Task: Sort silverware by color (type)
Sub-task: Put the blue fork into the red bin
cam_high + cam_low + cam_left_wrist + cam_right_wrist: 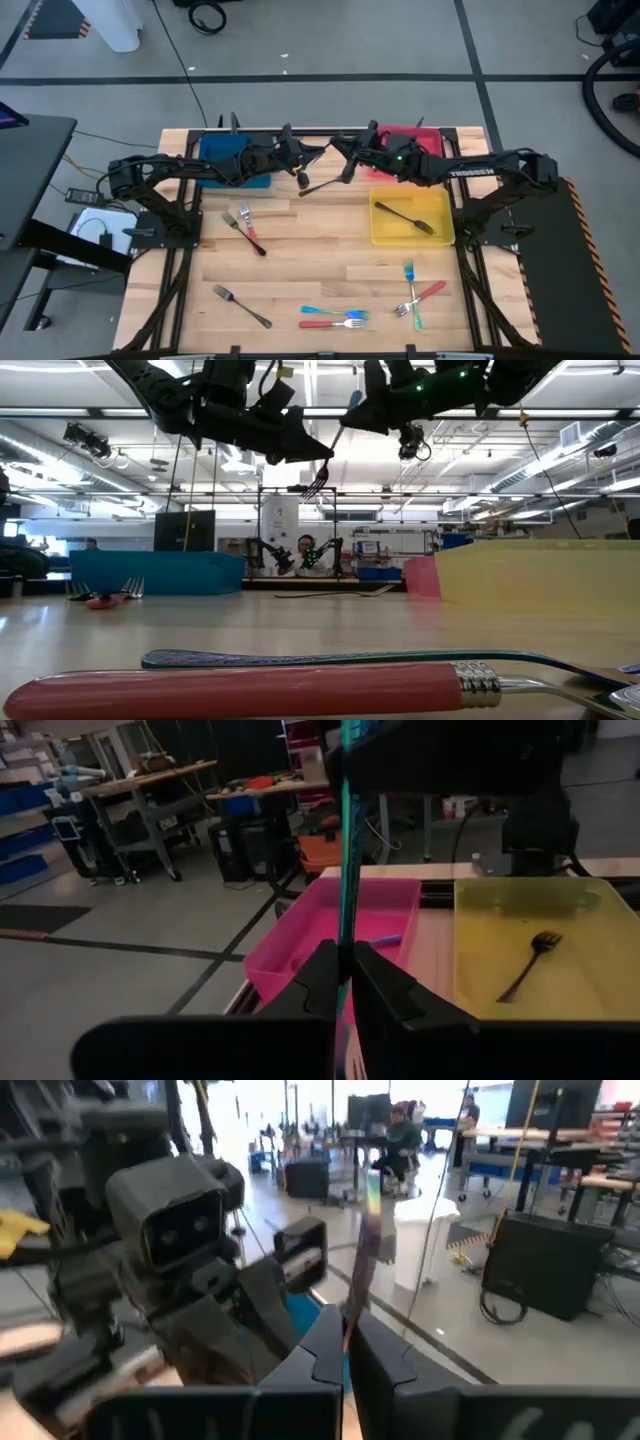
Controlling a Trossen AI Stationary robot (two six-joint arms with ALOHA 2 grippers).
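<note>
Passing a teal fork (322,183) between two arms, held well above the desk (320,270) at the upper middle of the high view. Left gripper (300,176) and right gripper (350,168) meet there, between the blue tray (225,158) and the pink tray (425,140).

Fingers: both wrist views show a thin teal strip clamped between closed fingers (330,975), so each gripper seems to pinch the same fork. Judgement: a handover.

Doing it well:
- One side should loosen only once the other grip is firm; otherwise the fork drops to the desk.
- Pull apart along the fork's length, not sideways, to avoid twisting it out.
- The teal fork probably belongs in the pink tray; which arm carries it there I cannot tell.

Look of the fork: slim, shiny, blue-green, tines hanging down in the low view.

Other silverware: one dark fork (404,217) lies in the yellow tray (382,236). Loose on the desk are a crossed pair (246,228) at centre left, a grey fork (241,305) lower left, a teal and red pair (334,318) at bottom centre, and another teal and red pair (415,297) lower right.
</note>
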